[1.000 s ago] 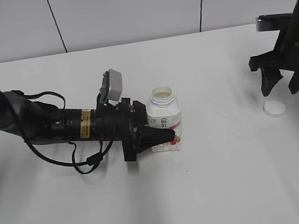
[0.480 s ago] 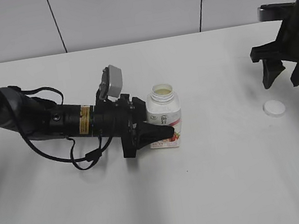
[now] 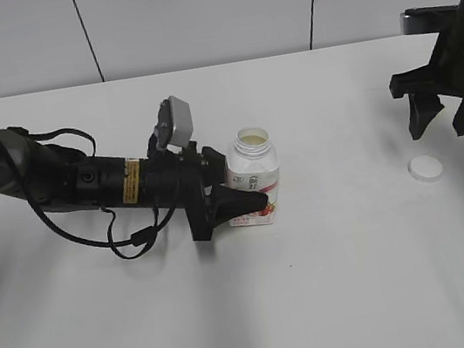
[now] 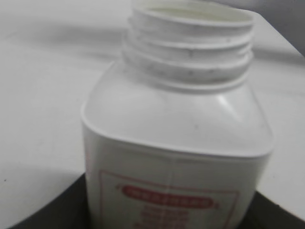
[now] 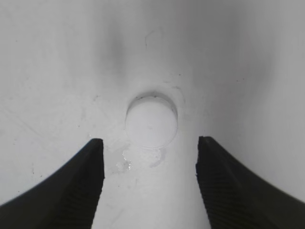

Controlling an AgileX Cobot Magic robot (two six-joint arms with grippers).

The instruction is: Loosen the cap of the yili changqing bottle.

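Observation:
The yili changqing bottle (image 3: 254, 175) stands upright mid-table, white with a pink-red label, its threaded neck uncapped. It fills the left wrist view (image 4: 176, 143). My left gripper (image 3: 249, 199) is shut on the bottle's lower body, its dark fingers on both sides. The white cap (image 3: 426, 167) lies flat on the table at the right, apart from the bottle; it also shows in the right wrist view (image 5: 151, 119). My right gripper (image 3: 445, 124) hangs open and empty above the cap, with its fingers (image 5: 150, 148) wide on either side of it.
The white table (image 3: 323, 301) meets a pale panelled wall (image 3: 190, 17) at the back. My left arm and its cables (image 3: 85, 193) lie low across the left half. A small wet smear (image 5: 126, 160) sits beside the cap.
The right gripper has risen a little off the cap over the past second. The left arm has shifted slightly while holding the bottle. The cap stays where it lay.

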